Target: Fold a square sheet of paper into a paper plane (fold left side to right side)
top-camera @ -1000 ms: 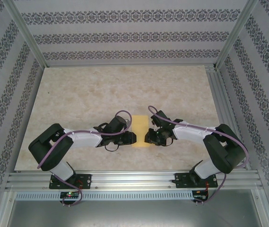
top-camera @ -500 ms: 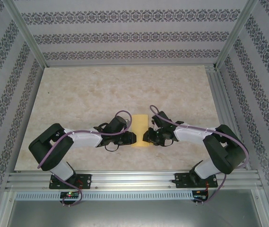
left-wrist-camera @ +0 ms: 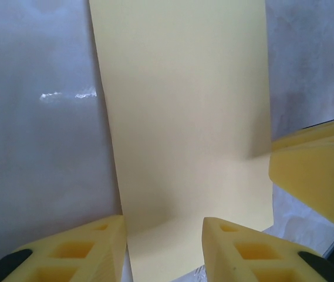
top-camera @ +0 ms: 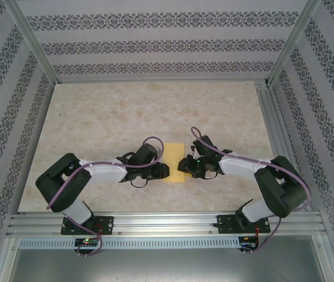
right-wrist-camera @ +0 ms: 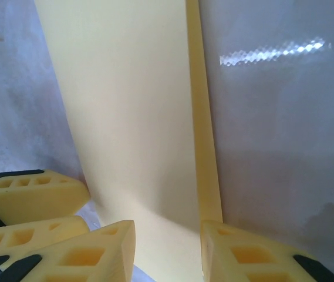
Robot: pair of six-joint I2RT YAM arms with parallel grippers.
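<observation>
The square sheet of paper [top-camera: 172, 154] lies folded in half as a narrow yellow strip on the table between the two arms. In the right wrist view the top layer [right-wrist-camera: 131, 106] stops short of the right edge, leaving a thin band of the lower layer [right-wrist-camera: 205, 147] showing. My left gripper [top-camera: 165, 171] stands open at the strip's near left corner, its fingers [left-wrist-camera: 78, 252] spread low over the paper [left-wrist-camera: 184, 117]. My right gripper [top-camera: 182, 166] is open over the near right edge, its fingers [right-wrist-camera: 255, 252] straddling the paper. Neither pinches it.
The marble-patterned table [top-camera: 108, 117] stretches free behind and to both sides of the paper. Metal frame rails [top-camera: 167, 222] run along the near edge, with patterned walls around. The two grippers' fingertips stand close together; the left gripper's fingers [right-wrist-camera: 31, 200] show in the right wrist view.
My right gripper has shifted slightly at the paper's right edge and its jaws have widened. The left arm and the paper have stayed put.
</observation>
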